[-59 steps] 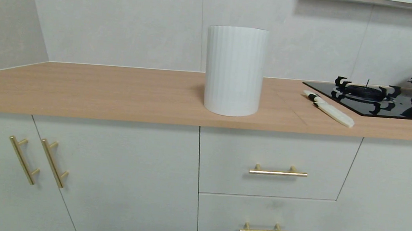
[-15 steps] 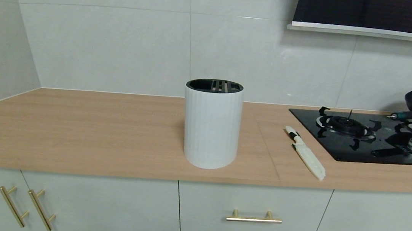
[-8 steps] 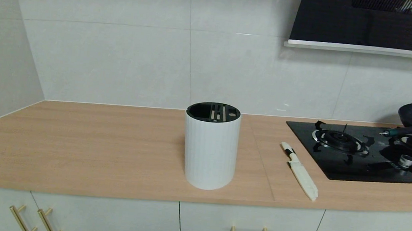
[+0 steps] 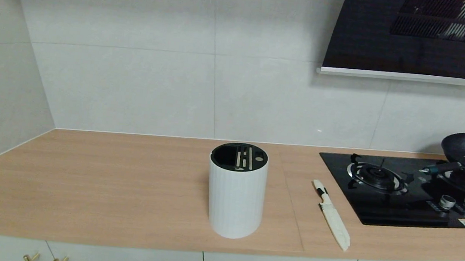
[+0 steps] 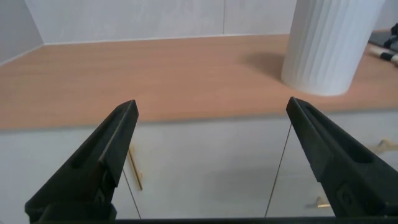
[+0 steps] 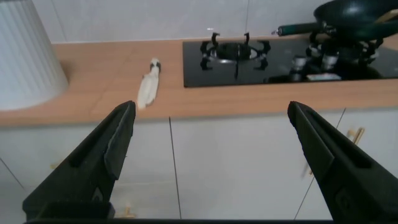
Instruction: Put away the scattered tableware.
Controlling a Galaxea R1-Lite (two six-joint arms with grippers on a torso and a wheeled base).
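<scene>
You have the left gripper [image 5: 211, 165], a black two-fingered parallel claw, spread wide. Its two wedge-shaped fingers [image 5: 99, 162] stand far apart, tips pointing forward and level with each other. The wrist holds them flat, with no tilt to either side. Your right gripper [image 6: 211, 165], the same black two-fingered kind, sits in a matching pose, its fingers [image 6: 102, 162] parted just as widely and also level. Both pairs of fingers hang in free air, out in front of their wrists.

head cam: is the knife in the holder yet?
No, the knife lies flat on the countertop, apart from the white holder, between it and the hob.
</scene>
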